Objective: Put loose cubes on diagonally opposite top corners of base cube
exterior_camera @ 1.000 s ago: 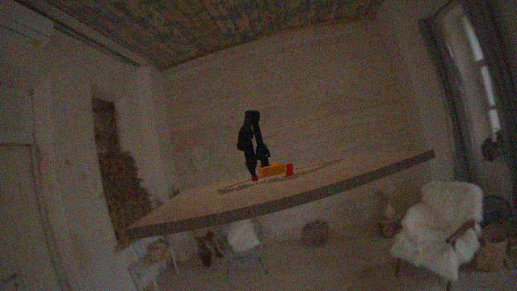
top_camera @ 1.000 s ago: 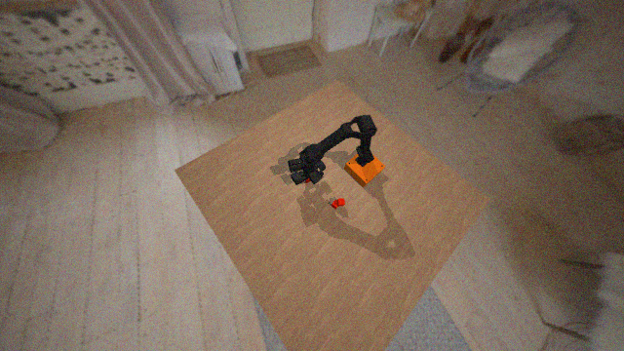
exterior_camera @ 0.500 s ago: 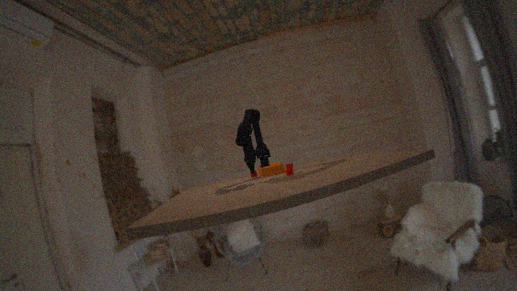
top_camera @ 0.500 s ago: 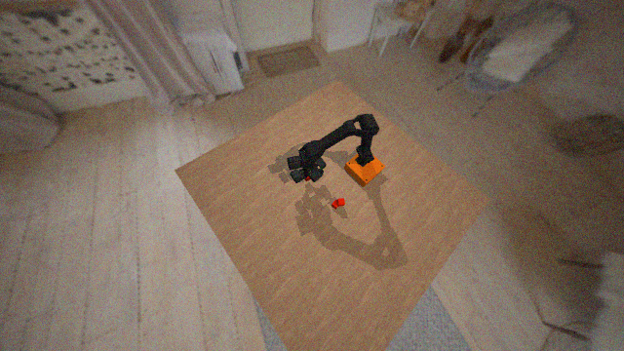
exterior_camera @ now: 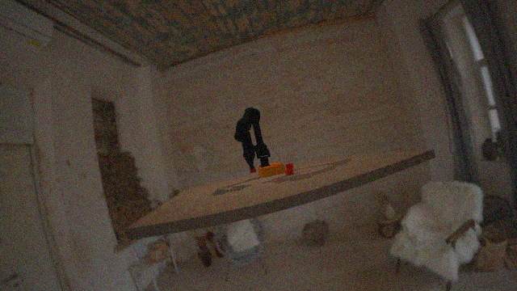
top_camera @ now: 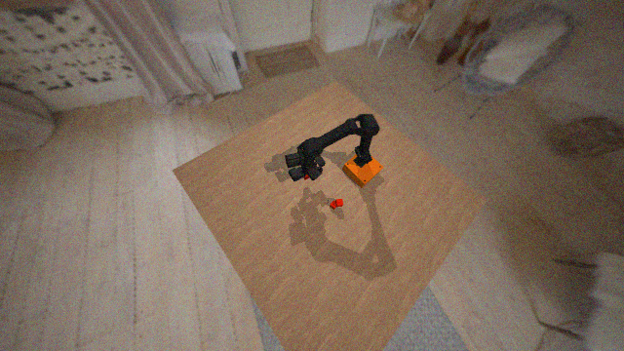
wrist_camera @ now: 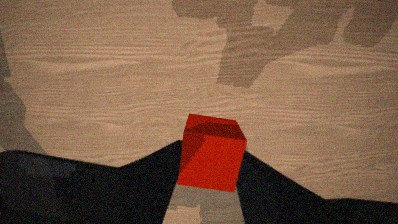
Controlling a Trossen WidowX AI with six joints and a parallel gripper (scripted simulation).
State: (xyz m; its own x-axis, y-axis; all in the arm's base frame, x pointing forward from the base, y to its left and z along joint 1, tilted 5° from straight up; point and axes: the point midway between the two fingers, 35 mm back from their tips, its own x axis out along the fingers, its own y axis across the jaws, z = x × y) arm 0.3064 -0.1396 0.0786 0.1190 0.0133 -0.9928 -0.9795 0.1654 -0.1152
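Note:
My gripper [top_camera: 307,175] [exterior_camera: 253,168] [wrist_camera: 209,151] is shut on a red cube [top_camera: 306,177] [exterior_camera: 253,170] [wrist_camera: 210,162]. The wrist view shows the cube between the two black fingertips, slightly turned, with table beyond it; it is held a little above the table. In the top view a second red group [top_camera: 338,202] stands apart, to the lower right of the gripper. It looks like one loose cube on the base cube, offset to one side. In the exterior view this group [exterior_camera: 289,169] is a tall red block beside the arm's orange mount. The exact corner it caps is too small to tell.
The arm's orange mount [top_camera: 363,171] [exterior_camera: 271,170] stands on the wooden table [top_camera: 292,302] [exterior_camera: 194,204], above and right of the red group in the top view. The arm's shadows fall across the table around the red group.

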